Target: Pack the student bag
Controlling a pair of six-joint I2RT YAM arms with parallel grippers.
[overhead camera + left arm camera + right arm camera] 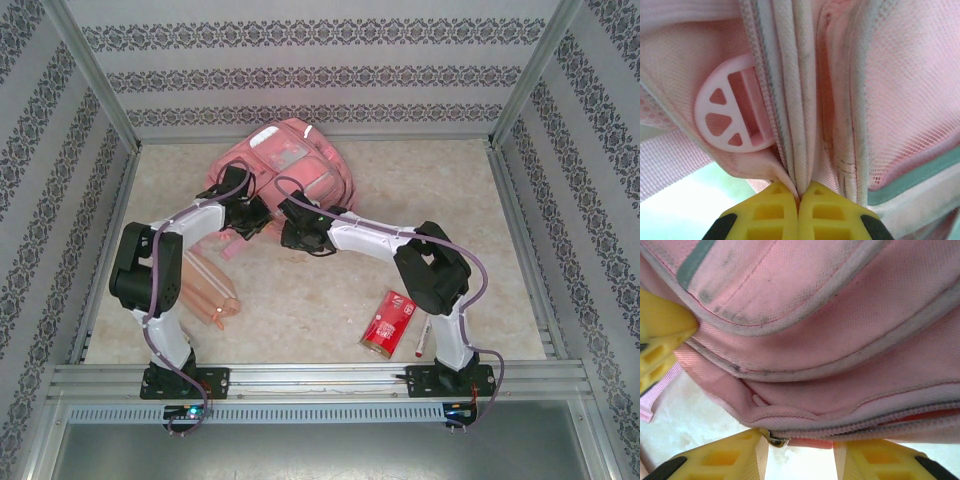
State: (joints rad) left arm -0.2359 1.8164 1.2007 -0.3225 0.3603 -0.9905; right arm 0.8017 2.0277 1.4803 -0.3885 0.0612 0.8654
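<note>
Top external, bag (290,160) at far centre of table (330,300), both arms reaching to its near edge, left wrist, left gripper (799,192) pinched closed on a bag fold, right wrist, right gripper (800,447) parted under the bag, zip pull (774,439) at one finger.

Both arms reach forward and bend inward so their wrists nearly meet at mid-bench. Left arm (150,280): black elbow raised near its base, white forearm angled up and to the right, dark wrist pointing inward. Right arm (435,270): mirrored, elbow high on its own side, white forearm sloping left, dark wrist close beside the left one. Left pincer (799,194): yellow fingers (775,212) pressed tip to tip, a fold of the student bag (890,100) nipped between them. Right pincer (800,452): yellow fingers spread with a clear gap, tips just under the bag's zipped edge, not clamping it.
</note>
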